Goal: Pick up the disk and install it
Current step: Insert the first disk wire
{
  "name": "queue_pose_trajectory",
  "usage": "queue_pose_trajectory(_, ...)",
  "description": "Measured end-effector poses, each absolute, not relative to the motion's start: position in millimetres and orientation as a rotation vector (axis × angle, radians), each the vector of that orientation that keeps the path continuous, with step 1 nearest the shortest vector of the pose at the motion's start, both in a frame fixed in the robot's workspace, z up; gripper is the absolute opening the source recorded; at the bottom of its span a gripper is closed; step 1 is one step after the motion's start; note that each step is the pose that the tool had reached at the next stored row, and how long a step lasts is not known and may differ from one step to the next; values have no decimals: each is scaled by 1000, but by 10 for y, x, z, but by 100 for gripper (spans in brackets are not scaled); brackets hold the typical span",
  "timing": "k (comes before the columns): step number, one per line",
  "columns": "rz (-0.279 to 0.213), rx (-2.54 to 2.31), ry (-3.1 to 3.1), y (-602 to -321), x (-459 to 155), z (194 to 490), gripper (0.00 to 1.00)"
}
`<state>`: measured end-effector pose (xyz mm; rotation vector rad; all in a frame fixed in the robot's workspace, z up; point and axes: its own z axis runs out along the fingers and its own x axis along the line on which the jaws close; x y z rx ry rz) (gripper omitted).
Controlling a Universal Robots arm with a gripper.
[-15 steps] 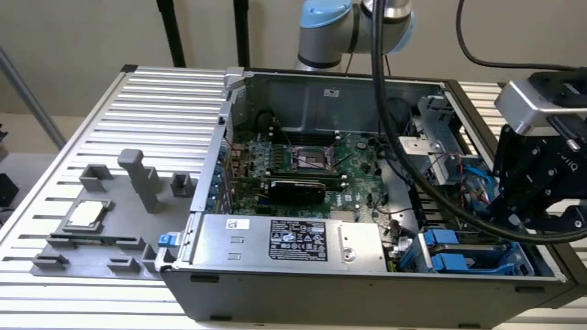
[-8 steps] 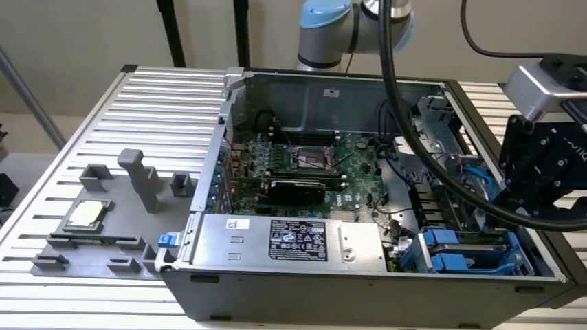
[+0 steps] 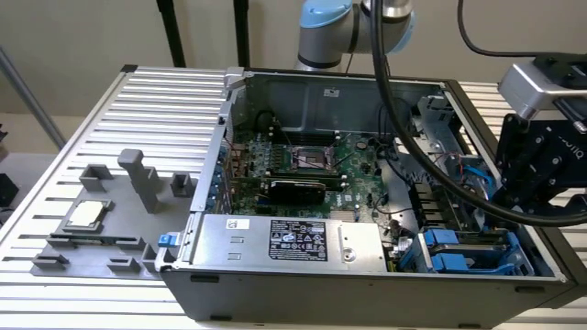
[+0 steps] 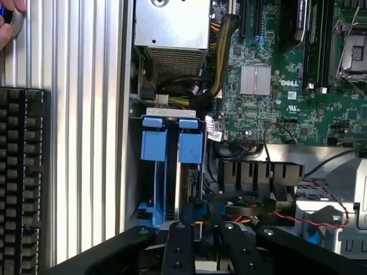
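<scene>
Scene: an open computer case [image 3: 367, 289] lies on its side on a ribbed metal table [image 3: 147, 103], its insides facing up.
Arm: the robot arm [image 3: 344, 31] rises behind the case's far edge; its black wrist assembly hangs over the case's edge on the exterior view's right.
Gripper: the gripper [image 4: 202, 232] hangs just above the drive bay, over the end of the bay away from the blue tabs. Its jaws are open; I cannot tell whether they touch anything.
Disk: the disk [image 4: 186, 189] stands on edge inside the drive bay [image 3: 477, 247], at the case's near corner on the exterior view's right. Its blue carrier tabs sit side by side at the bay's open end.
Motherboard: the green motherboard [image 3: 312, 161] covers the case floor, with an empty processor socket [image 3: 312, 157] near its middle.
Power supply: a large silver box with a black label [image 3: 293, 240] lies along the case's near edge, just beside the drive bay.
Fixture: a grey parts holder [image 3: 101, 227] sits on the table at the exterior view's left, carrying a small square silver chip [image 3: 85, 214].
Keyboard: a black keyboard [image 4: 20, 177] lies on the table beside the case.
Person: fingertips [image 4: 8, 23] rest on a computer mouse beyond the keyboard.
</scene>
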<state>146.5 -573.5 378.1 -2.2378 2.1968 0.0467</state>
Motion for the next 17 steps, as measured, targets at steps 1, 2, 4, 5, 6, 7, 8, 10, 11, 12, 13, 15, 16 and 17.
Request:
queue_pose_trajectory(1, 46, -2238, 2197, -5730, 1454, 3780, 100)
queue_pose_trajectory(2, 45, -2238, 2198, -5725, 1443, 3779, 100)
queue_pose_trajectory(4, 43, -2239, 2199, -5715, 1423, 3775, 100)
queue_pose_trajectory(5, 41, -2240, 2200, -5712, 1415, 3771, 100)
queue_pose_trajectory(6, 39, -2241, 2201, -5710, 1409, 3767, 100)
queue_pose_trajectory(7, 37, -2242, 2202, -5707, 1402, 3762, 100)
queue_pose_trajectory(8, 35, -2242, 2203, -5705, 1398, 3755, 100)
queue_pose_trajectory(10, 31, -2244, 2205, -5704, 1394, 3738, 100)
queue_pose_trajectory(11, 29, -2245, 2206, -5703, 1393, 3732, 100)
queue_pose_trajectory(12, 27, -2246, 2207, -5702, 1392, 3726, 100)
queue_pose_trajectory(13, 26, -2246, 2208, -5701, 1392, 3721, 100)
queue_pose_trajectory(15, 24, -2247, 2209, -5700, 1391, 3712, 100)
queue_pose_trajectory(16, 23, -2247, 2209, -5699, 1391, 3708, 100)
queue_pose_trajectory(17, 23, -2248, 2210, -5698, 1391, 3703, 0)
